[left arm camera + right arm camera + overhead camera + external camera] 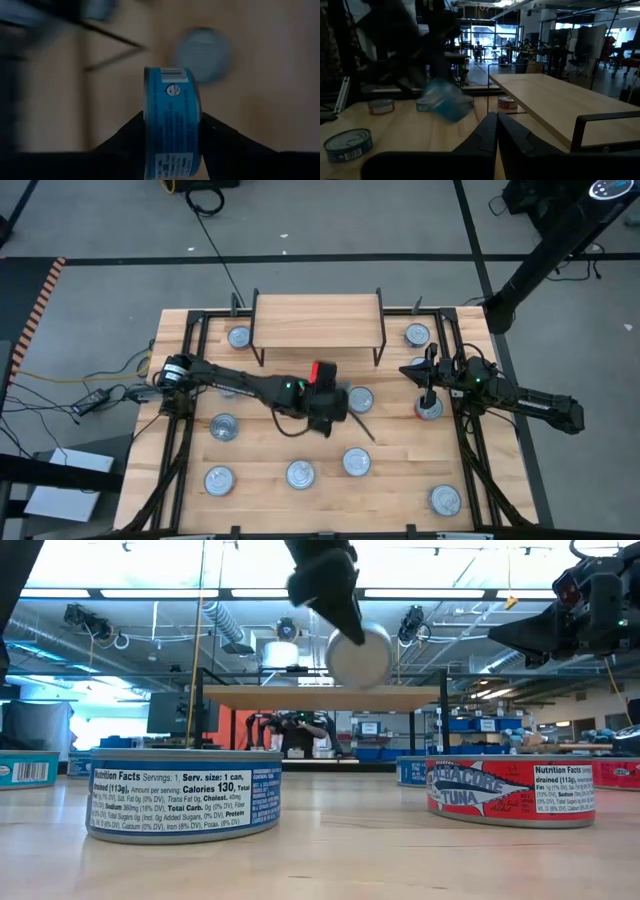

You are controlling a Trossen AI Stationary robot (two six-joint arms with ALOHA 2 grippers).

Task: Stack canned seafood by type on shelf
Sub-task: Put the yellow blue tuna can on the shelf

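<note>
Barely started on this one, I'd say. The shelf (318, 316) sits at 12 o'clock on the table and its plank top looks bare in the high view, so nothing is stacked yet. Loose tins are all over: one near the 10 o'clock corner (239, 337), one at 9 o'clock (223, 427), three along the 6 o'clock edge (219, 479), (300, 474), (357, 462), one at the 5 o'clock corner (444, 500), one dead centre (361, 399) and one up at 1 o'clock (417, 335). So pretty much the whole sorting job is left.

Going left to right: the left arm reaches from 9 o'clock across to the middle, and the left gripper (172, 131) is clamped on a blue-label tin (171, 122), held on edge between the fingers. In the low view that tin (358, 657) is up in the air at about shelf-top height, so I'd guess it's being carried to the plank.

The right arm sits over at 3 o'clock, right gripper (497, 131) with its fingers pressed together and empty, hovering by a red-label tin (428, 409).
</note>
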